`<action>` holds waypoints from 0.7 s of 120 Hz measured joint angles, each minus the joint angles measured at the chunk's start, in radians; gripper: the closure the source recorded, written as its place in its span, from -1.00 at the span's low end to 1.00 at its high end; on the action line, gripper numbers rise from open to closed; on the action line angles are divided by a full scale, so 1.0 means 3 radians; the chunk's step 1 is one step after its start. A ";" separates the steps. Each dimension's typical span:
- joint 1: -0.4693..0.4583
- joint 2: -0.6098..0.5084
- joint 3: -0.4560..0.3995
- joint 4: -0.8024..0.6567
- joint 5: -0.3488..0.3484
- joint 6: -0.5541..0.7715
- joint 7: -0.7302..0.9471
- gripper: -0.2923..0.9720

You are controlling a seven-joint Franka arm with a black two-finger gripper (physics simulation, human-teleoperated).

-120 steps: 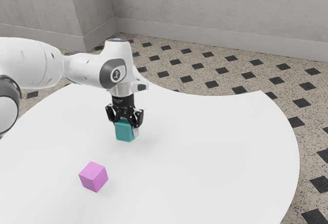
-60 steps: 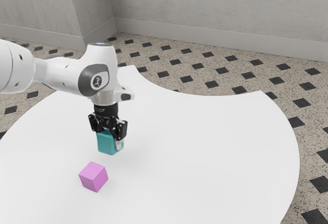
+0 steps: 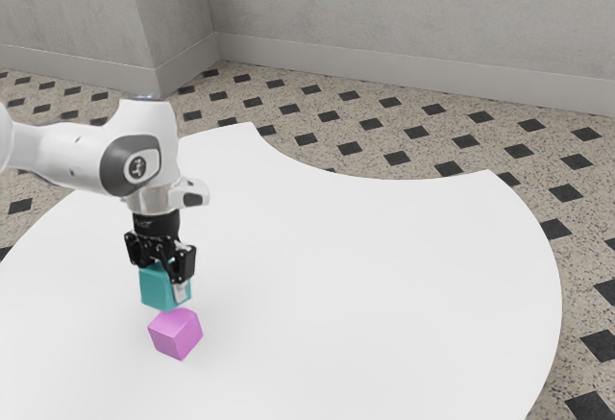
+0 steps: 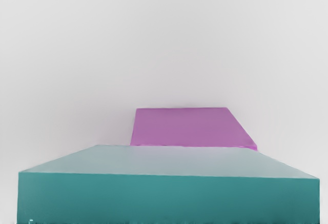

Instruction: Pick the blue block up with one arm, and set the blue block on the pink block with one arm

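The blue block (image 3: 156,288), teal in colour, hangs in the air with my black gripper (image 3: 162,284) shut on it from two sides. It hovers just above and slightly to the exterior view's left of the pink block (image 3: 176,332), which rests on the white table (image 3: 384,266). In the wrist view the blue block (image 4: 164,183) sits large right under my hand, and the pink block (image 4: 189,127) shows just beyond it, partly covered.
The round white table has a curved notch in its far edge (image 3: 288,156). A tiled floor (image 3: 461,132) and grey walls surround it.
My arm has carried the blue block toward the exterior view's left and nearer, from mid-table to just over the pink block. The pink block has not moved.
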 joint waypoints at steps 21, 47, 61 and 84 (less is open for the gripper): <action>0.0044 -0.0014 -0.0013 -0.0050 0.0007 0.0003 0.0044 -0.06; 0.0035 -0.0020 -0.0019 -0.0093 0.0009 0.0002 0.0081 -0.06; 0.0008 -0.0021 -0.0021 -0.0119 0.0009 0.0002 0.0093 -0.06; -0.0091 -0.0020 0.0002 -0.0142 0.0025 0.0002 0.0111 -0.14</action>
